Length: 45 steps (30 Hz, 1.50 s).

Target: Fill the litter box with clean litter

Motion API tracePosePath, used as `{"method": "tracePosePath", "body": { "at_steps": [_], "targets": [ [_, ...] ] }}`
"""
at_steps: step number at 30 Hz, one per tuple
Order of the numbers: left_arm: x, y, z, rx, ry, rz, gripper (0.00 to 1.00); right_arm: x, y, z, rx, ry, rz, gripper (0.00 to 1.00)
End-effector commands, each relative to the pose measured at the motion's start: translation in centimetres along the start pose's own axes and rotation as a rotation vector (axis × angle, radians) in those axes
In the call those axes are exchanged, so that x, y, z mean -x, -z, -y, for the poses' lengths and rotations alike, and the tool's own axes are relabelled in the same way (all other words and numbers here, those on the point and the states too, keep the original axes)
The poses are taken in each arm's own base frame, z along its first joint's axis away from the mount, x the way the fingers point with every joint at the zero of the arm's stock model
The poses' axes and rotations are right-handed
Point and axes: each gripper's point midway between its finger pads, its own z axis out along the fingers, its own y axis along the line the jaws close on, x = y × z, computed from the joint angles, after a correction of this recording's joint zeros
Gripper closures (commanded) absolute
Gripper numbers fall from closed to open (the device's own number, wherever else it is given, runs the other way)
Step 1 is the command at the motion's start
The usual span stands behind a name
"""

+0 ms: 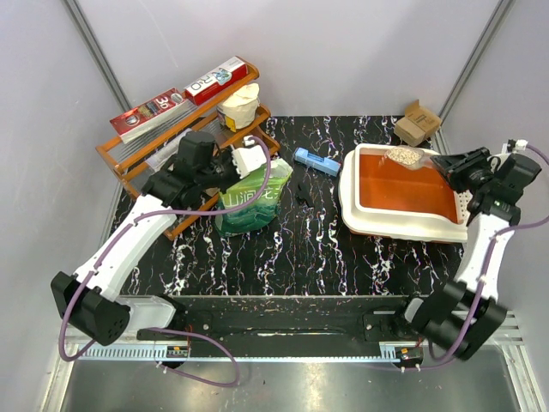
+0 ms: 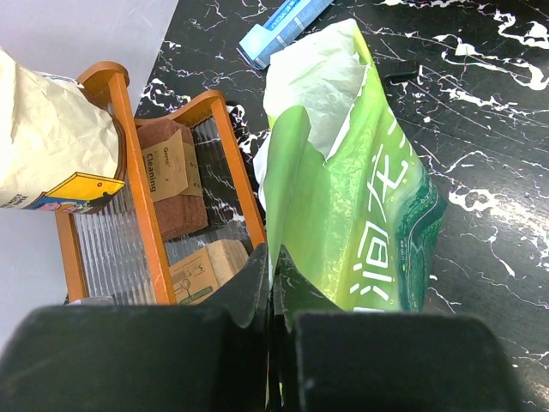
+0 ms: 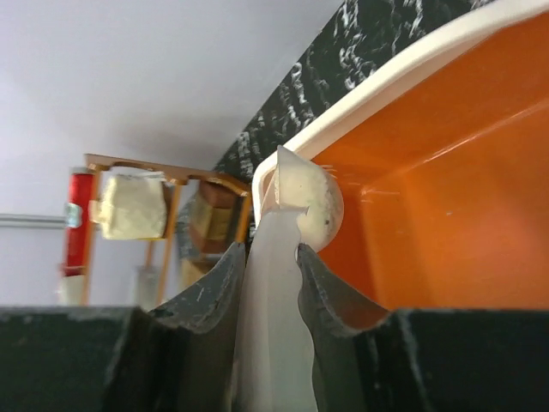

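Top external view shows the big plastic litter box with a white rim and orange inside (image 1: 403, 230) lying right under and in front of the right jaws, far off from the left jaws. The right jaws are clenched on what looks like a see-through plastic scoop (image 3: 274, 283), held over the far corner of the box. The fine pale beige litter grains (image 1: 403, 156) sit inside that scoop, just past the jaw tips. The orange floor of the box looks bare, so I think nearly all the pouring is left to do. The left jaws are squeezed tight on the top edge of a shiny green pouch with white writing (image 2: 369, 215), which stands on the black marbled table (image 1: 300, 249) beside an orange rack (image 2: 137, 189).
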Motion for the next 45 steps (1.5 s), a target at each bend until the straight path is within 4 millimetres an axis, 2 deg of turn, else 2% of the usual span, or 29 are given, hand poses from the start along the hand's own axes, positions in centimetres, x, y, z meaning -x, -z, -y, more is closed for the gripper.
{"method": "tracePosePath", "body": {
  "at_steps": [1,2,7,12,16,20,22,27,30,32,33,35,36,37,39,40,41,44,45],
  "targets": [
    [4.1,0.7,-0.7,0.038,-0.027,0.164,1.0,0.8,2.3,0.9,-0.209,0.27,0.181,1.0],
    [4.0,0.7,-0.6,0.035,-0.025,0.165,1.0,0.2,2.7,0.3,-0.217,0.308,0.189,1.0],
    [4.4,0.8,-0.5,0.036,-0.02,0.181,1.0,-0.1,3.8,0.5,-0.272,0.393,0.201,1.0],
    [4.3,1.1,-0.3,0.037,-0.026,0.176,1.0,2.3,5.7,0.9,-0.395,0.546,0.27,1.0],
    [4.4,1.0,0.1,0.024,-0.023,0.182,1.0,3.0,6.9,1.9,-0.494,0.665,0.243,1.0],
    [4.5,1.0,0.3,0.023,-0.026,0.189,1.0,1.8,6.3,1.5,-0.436,0.764,0.126,1.0],
    [4.4,1.0,0.5,0.016,-0.024,0.188,1.0,1.9,6.0,0.6,-0.411,0.774,0.106,1.0],
    [4.4,1.3,0.8,0.02,-0.031,0.191,1.0,2.4,4.8,-2.2,-0.382,0.98,0.086,1.0],
    [4.4,1.5,0.8,0.027,-0.039,0.19,1.0,2.7,3.9,-2.8,-0.369,1.045,0.065,1.0],
    [4.4,1.6,0.6,0.041,-0.044,0.187,1.0,2.3,3.2,-3.1,-0.333,1.064,0.017,1.0],
    [4.3,1.7,0.5,0.045,-0.044,0.184,1.0,2.1,3.0,-5.2,-0.259,1.084,0.013,1.0],
    [4.5,2.0,0.3,0.052,-0.047,0.185,1.0,1.0,2.2,-6.8,-0.16,1.066,-0.045,1.0],
    [4.5,2.1,0.3,0.05,-0.049,0.183,1.0,-0.2,2.3,-9.9,-0.009,1.068,-0.072,1.0],
    [4.6,2.2,0.1,0.057,-0.046,0.183,1.0,-0.9,1.7,-10.6,0.052,1.035,-0.112,1.0],
    [4.7,2.2,0.0,0.061,-0.04,0.181,1.0,-2.1,1.5,-13.9,0.198,0.893,-0.15,1.0],
    [4.7,2.2,-0.2,0.071,-0.037,0.179,1.0,-3.1,0.5,-14.3,0.247,0.829,-0.208,1.0],
    [4.6,2.2,-0.2,0.075,-0.036,0.174,1.0,-4.1,0.3,-15.3,0.303,0.784,-0.249,1.0],
    [4.4,2.2,-0.5,0.09,-0.041,0.165,1.0,-9.1,0.3,-19.2,0.518,0.795,-0.394,1.0],
    [4.3,2.2,-0.5,0.092,-0.039,0.163,1.0,-10.3,-0.1,-19.7,0.55,0.793,-0.428,1.0]
  ]
}}
